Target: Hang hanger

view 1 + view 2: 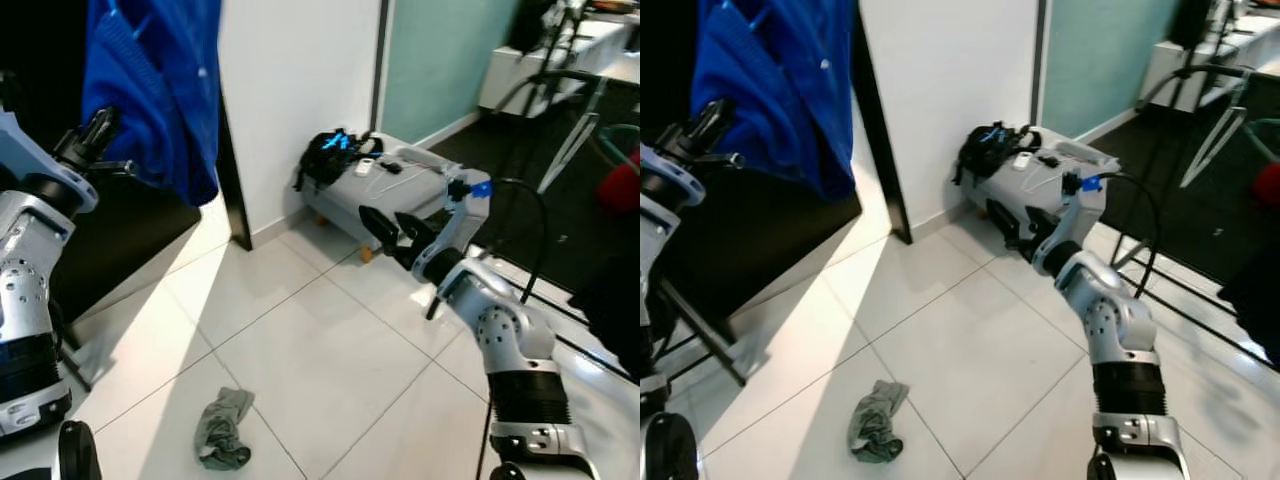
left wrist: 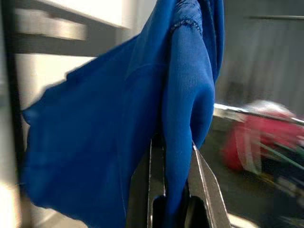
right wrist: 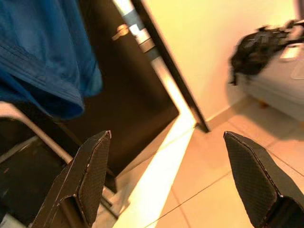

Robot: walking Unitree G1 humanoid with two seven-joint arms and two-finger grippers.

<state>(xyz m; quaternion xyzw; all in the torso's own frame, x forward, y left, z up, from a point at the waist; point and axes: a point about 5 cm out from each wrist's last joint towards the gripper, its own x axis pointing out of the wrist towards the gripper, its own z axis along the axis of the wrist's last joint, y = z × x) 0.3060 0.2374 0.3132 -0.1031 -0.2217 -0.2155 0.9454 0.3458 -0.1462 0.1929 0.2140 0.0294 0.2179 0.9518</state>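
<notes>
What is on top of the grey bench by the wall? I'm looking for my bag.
A black backpack with blue trim sits on the grey bench, with small white items beside it. Whatever lies under the bag is hidden.

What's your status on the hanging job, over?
Left end effector shut on blue garment, raised. Right end effector open, moving. Grey rag on the floor.

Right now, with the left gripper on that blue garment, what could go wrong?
1. The left gripper pinches only a fold of the hanging blue garment, so a pull may slip off the cloth or drag it down.
2. A grey rag lies on the floor tiles ahead; a step forward could catch it.
3. The right gripper hangs open near the grey bench and could bump it on a turn.
</notes>
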